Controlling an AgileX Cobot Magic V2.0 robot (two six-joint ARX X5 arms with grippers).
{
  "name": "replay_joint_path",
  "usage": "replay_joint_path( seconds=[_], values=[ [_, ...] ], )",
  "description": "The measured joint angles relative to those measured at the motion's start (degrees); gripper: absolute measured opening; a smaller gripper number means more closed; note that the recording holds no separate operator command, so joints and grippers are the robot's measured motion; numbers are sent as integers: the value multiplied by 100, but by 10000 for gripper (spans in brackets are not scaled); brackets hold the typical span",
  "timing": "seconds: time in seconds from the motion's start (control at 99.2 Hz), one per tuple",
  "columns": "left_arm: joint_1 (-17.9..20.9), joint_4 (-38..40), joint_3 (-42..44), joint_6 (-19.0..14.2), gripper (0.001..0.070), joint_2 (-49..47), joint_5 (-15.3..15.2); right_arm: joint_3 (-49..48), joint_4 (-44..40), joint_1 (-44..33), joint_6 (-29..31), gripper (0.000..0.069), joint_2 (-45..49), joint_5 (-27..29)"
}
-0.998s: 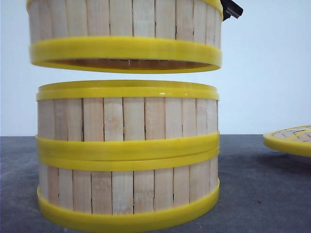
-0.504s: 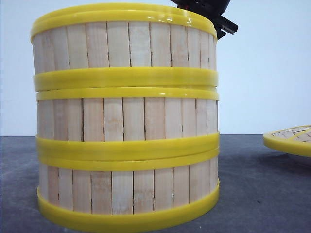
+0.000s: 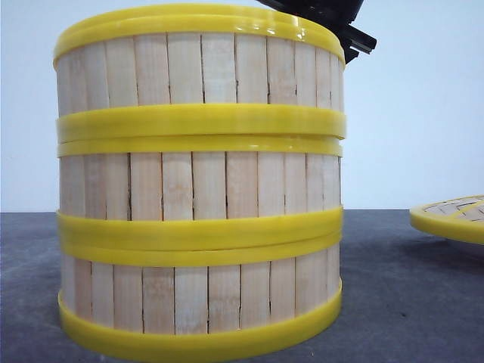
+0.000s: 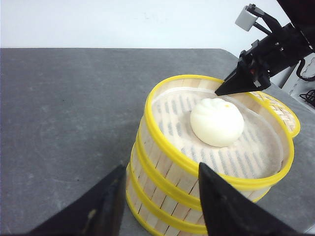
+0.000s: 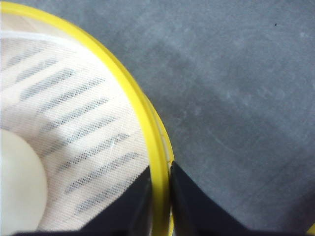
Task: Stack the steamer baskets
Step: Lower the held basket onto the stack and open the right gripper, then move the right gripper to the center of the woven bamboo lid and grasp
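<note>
Left wrist view showed the woven lid (image 4: 288,110) lying just behind the three stacked steamer baskets (image 4: 162,167), a bun (image 4: 216,121) inside the top one. The right gripper (image 5: 161,196) pinched its rim; the left gripper (image 4: 162,196) hung spread, beside the stack.

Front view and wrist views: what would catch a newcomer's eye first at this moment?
A three-high stack of steamer baskets fills the front view, standing on the grey table. In the top basket lies a white bun on a mesh liner. The right gripper pinches that basket's yellow rim, and a woven lid sits off to the right.
</note>
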Motion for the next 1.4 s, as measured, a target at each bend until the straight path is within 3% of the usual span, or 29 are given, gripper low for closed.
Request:
replay_joint_path(
  seconds=[0.161, 0.262, 0.464, 0.696, 0.988, 1.129, 1.402],
  values=[
    [0, -2, 0, 0, 272, 0, 74, 0, 155, 0, 0, 345, -2, 0],
    [0, -2, 0, -2, 272, 0, 74, 0, 387, -9, 0, 408, -2, 2],
    [0, -2, 0, 0, 272, 0, 77, 2, 533, -61, 0, 423, -299, 192],
    [0, 59, 0, 48, 272, 0, 77, 9, 529, -223, 0, 423, -1733, 911],
    [0, 306, 0, 155, 272, 0, 74, 37, -393, -831, 116, 423, -2988, 1875],
    [0, 350, 0, 157, 272, 0, 74, 22, -833, -1445, 160, 423, -2944, 1895],
    [0, 341, 0, 162, 272, 0, 77, -1003, -422, -2487, 295, 423, -2756, 1342]
  ],
)
